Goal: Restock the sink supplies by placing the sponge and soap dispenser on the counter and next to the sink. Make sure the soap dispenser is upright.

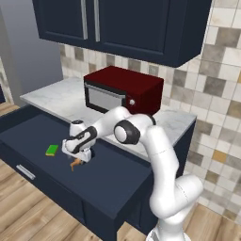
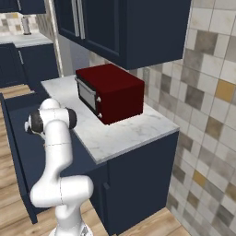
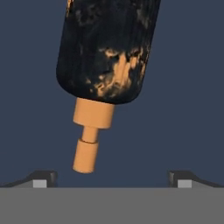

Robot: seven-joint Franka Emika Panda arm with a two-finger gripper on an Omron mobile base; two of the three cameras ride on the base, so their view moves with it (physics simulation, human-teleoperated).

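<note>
Three views showed one moment. In the left base view, the white arm reached down and left into an open navy drawer [image 1: 56, 155] below the marble counter [image 1: 61, 96]. The gripper [image 1: 80, 157] hung low over the drawer floor, near its middle. Just beneath it lay the soap dispenser [image 1: 75, 164], of which little more than the orange pump end showed. The green sponge [image 1: 52, 150] lay flat on the drawer floor to the left of the gripper, apart from it. A dark red microwave [image 1: 124, 89] stood on the counter near its back edge, under navy wall cabinets [image 1: 127, 26].

In the right base view, the arm rose at lower left, and the microwave [image 2: 110, 92] sat on the counter [image 2: 124, 131], towards its back edge.

In the hand view, the soap dispenser [image 3: 107, 52] lay on its side on the drawer floor [image 3: 192, 87], its black body at the top and its pump pointing down between the two fingertips [image 3: 41, 178]. The fingers stood wide apart and touched nothing.
</note>
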